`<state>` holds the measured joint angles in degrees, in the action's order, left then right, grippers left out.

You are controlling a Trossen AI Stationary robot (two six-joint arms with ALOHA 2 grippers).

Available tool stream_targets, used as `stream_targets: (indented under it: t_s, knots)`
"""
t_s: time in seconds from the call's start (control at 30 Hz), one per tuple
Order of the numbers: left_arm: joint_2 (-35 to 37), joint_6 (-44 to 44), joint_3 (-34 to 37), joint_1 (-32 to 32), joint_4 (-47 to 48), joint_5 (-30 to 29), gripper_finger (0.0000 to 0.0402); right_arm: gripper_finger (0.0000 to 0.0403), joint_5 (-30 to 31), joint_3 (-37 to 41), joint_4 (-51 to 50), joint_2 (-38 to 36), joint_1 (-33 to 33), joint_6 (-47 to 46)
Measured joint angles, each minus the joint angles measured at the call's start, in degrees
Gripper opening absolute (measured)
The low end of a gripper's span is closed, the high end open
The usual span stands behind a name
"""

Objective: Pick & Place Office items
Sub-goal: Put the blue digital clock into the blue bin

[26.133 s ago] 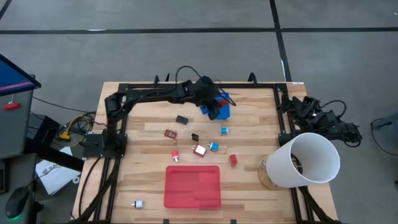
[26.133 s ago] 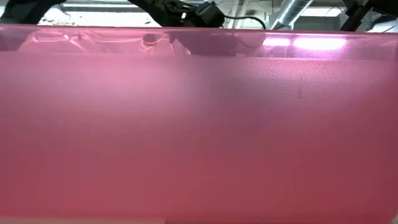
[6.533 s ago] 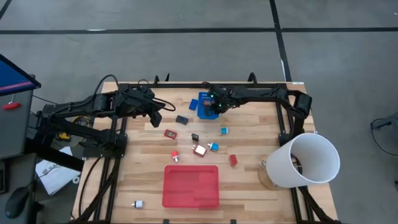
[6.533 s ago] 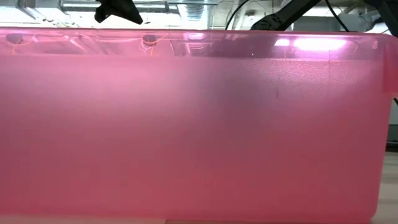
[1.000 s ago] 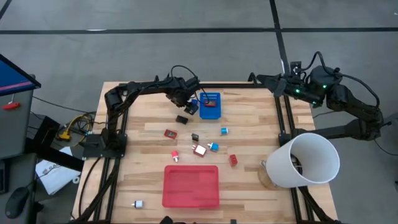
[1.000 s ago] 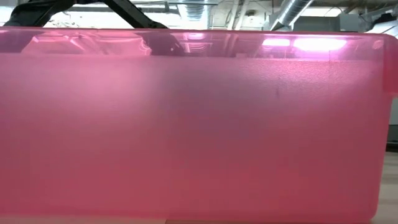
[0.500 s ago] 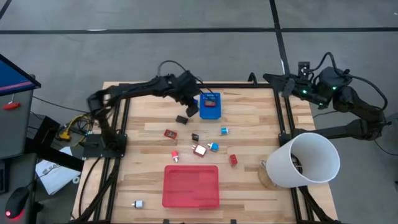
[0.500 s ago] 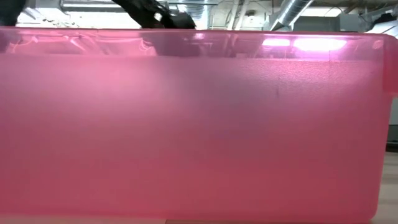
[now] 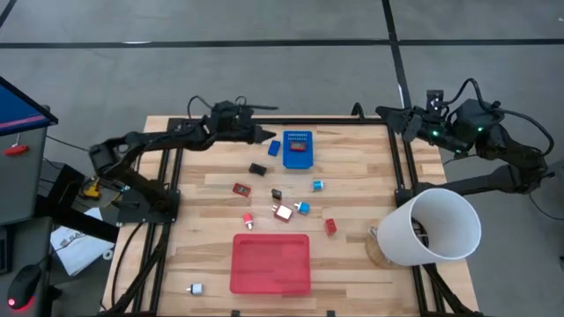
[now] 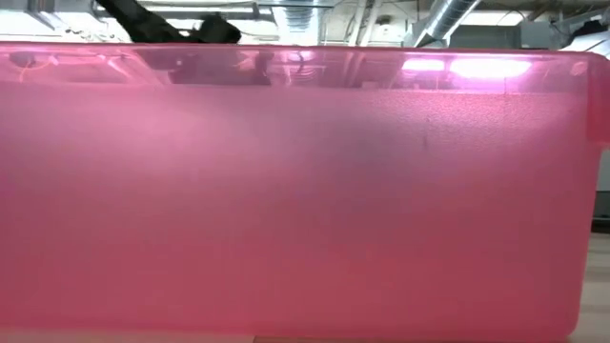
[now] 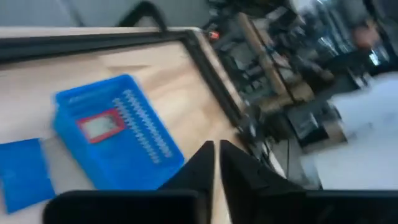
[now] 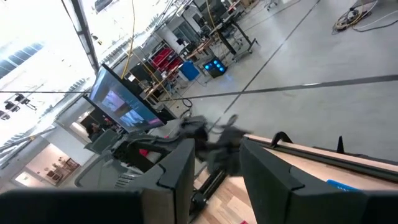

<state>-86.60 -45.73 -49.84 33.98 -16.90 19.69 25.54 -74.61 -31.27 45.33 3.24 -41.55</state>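
Observation:
Small office items lie scattered on the wooden table: a black piece (image 9: 257, 169), a red one (image 9: 241, 188), a blue-white one (image 9: 317, 185), a white-red one (image 9: 283, 212), a red one (image 9: 330, 226) and a silver one (image 9: 195, 288). A red item (image 11: 96, 127) sits inside the blue perforated bin (image 9: 300, 150) (image 11: 118, 140). A flat blue piece (image 9: 274, 147) (image 11: 25, 174) lies on the table beside it. My left gripper (image 9: 263, 136) (image 11: 215, 158) is shut, empty, just left of the bin. My right gripper (image 9: 398, 120) (image 12: 217, 165) is open beyond the table's right far corner.
The flat red tray (image 9: 271, 262) lies near the table's near edge, and its wall (image 10: 305, 191) fills the low view. A big white cup (image 9: 436, 224) stands at the right edge. Bare wood (image 9: 203, 255) shows left of the tray.
My left gripper has pulled back from the blue bin toward the table's far-left, and its arm has swung out to the left. The flat blue piece that it stood over now lies uncovered beside the bin. My right arm has drifted slightly farther right.

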Motion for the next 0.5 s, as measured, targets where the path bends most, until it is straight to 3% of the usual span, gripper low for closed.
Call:
stream_targets:
  t_s: [0.13,0.23,0.37,0.5]
  knots:
    - [-6.9,-6.0,-8.2,2.1,10.2,-1.2,0.0002,0.0123,0.0,0.0,0.0,0.0,0.0,0.0]
    - [-12.3,-7.9,-14.2,4.1,21.5,1.3,0.0001,0.0123,0.0,0.0,0.0,0.0,-0.1,-0.4]
    - [-18.8,0.7,-23.9,5.7,39.1,5.0,0.0001,0.0123,0.1,0.0,0.0,0.0,-0.7,-0.5]
    - [-24.1,12.3,-33.0,5.4,55.5,0.1,0.0,0.0123,0.0,0.0,0.0,0.0,-1.0,-0.5]
